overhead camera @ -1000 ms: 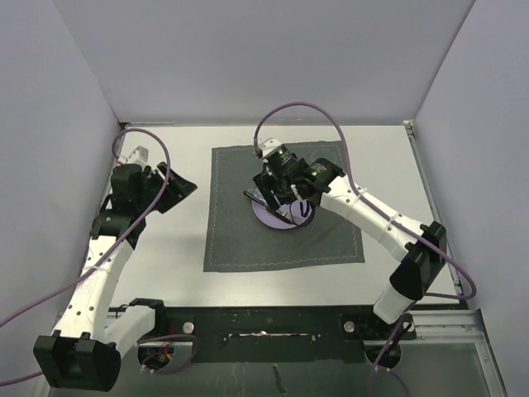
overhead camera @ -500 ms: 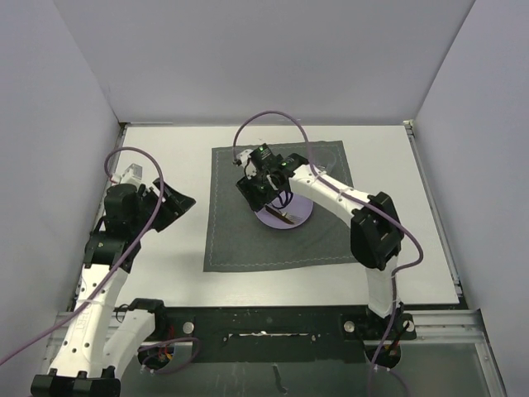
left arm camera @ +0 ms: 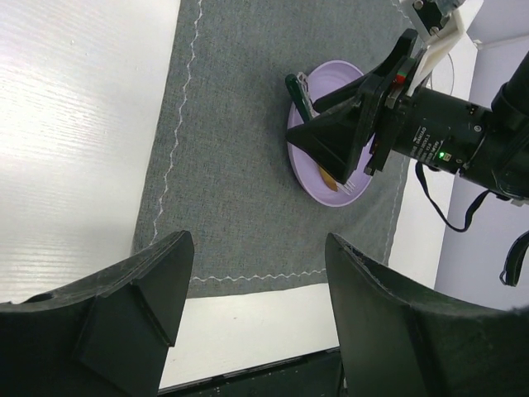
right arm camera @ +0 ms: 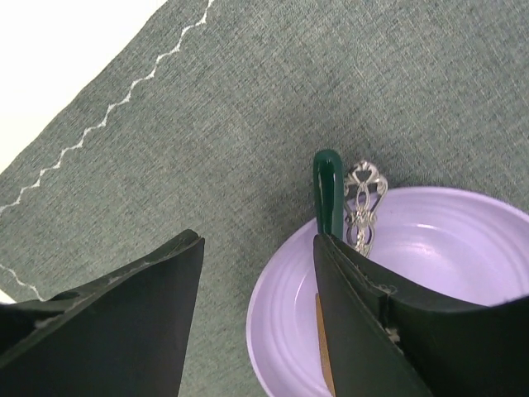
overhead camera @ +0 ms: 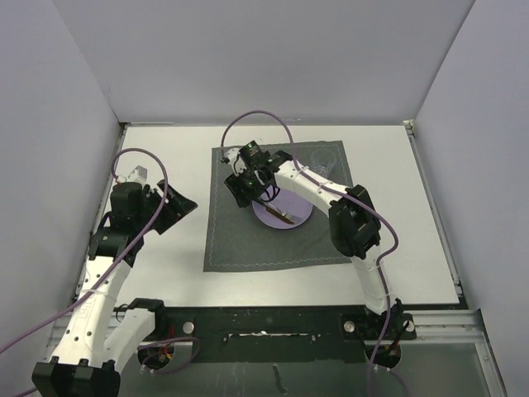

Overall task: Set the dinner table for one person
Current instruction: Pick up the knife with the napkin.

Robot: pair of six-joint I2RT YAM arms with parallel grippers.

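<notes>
A lavender plate point(overhead camera: 285, 212) lies on the dark grey placemat point(overhead camera: 248, 244) on the white dinner table point(overhead camera: 397, 190). On the plate lie a green-handled utensil point(right arm camera: 328, 192), an ornate silver handle point(right arm camera: 363, 198) and a brownish piece. My right gripper point(overhead camera: 248, 192) is open and empty, low over the plate's left rim. In the right wrist view its fingertips point(right arm camera: 258, 248) straddle the rim of the plate point(right arm camera: 438, 273). My left gripper point(overhead camera: 178, 211) is open and empty above the bare table left of the mat. In its wrist view it point(left arm camera: 252, 265) looks across at the plate point(left arm camera: 340, 76).
A faint clear round shape, maybe a glass point(overhead camera: 321, 155), sits on the placemat's far right corner. White walls close in the table on the left, back and right. The metal rail point(overhead camera: 264, 318) runs along the near edge.
My right gripper has moved left from over the plate's middle to its left rim, and the arm has folded inward. My left arm has shifted only slightly.
</notes>
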